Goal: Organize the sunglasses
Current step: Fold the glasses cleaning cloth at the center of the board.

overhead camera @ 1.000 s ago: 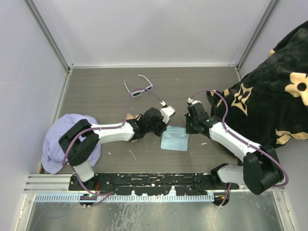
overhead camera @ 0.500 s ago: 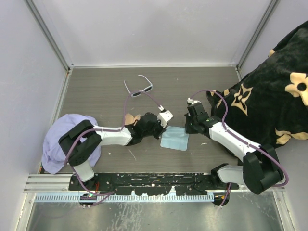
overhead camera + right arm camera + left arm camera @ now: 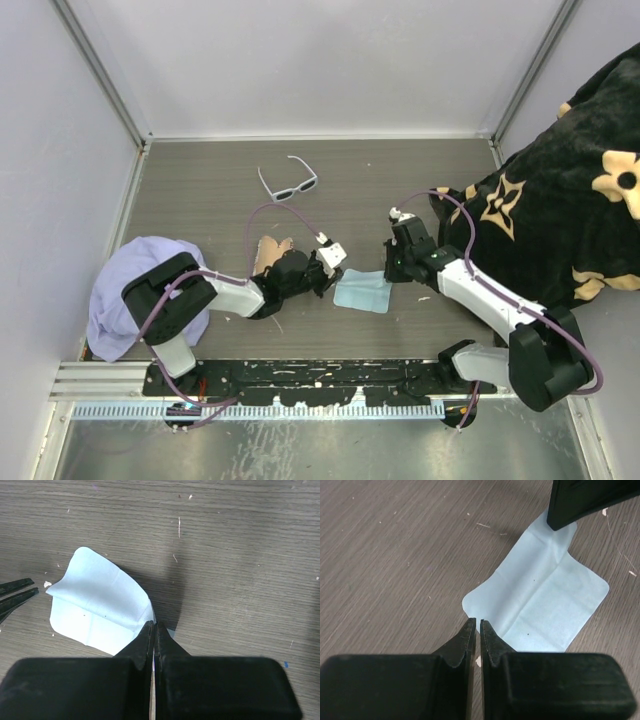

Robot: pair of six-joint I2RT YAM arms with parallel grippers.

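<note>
The sunglasses (image 3: 288, 185), white frame with dark lenses, lie open on the table at the back, apart from both arms. A light blue cloth (image 3: 362, 291) lies between the grippers. My right gripper (image 3: 394, 271) is shut on the cloth's right edge (image 3: 100, 605), which is lifted a little. My left gripper (image 3: 323, 280) is shut and empty, its tips (image 3: 477, 623) at the cloth's (image 3: 545, 600) far-left corner. The right gripper's finger (image 3: 580, 500) shows at the cloth's far end in the left wrist view.
A tan patterned soft case (image 3: 267, 250) lies partly hidden under the left arm. A lavender cloth (image 3: 120, 290) is heaped at the left. A black floral blanket (image 3: 560, 200) fills the right side. Walls stand at the back and both sides.
My left gripper has turned, its tips hardly moving, and uncovered more of the tan case. The right gripper stays shut on the cloth's right edge.
</note>
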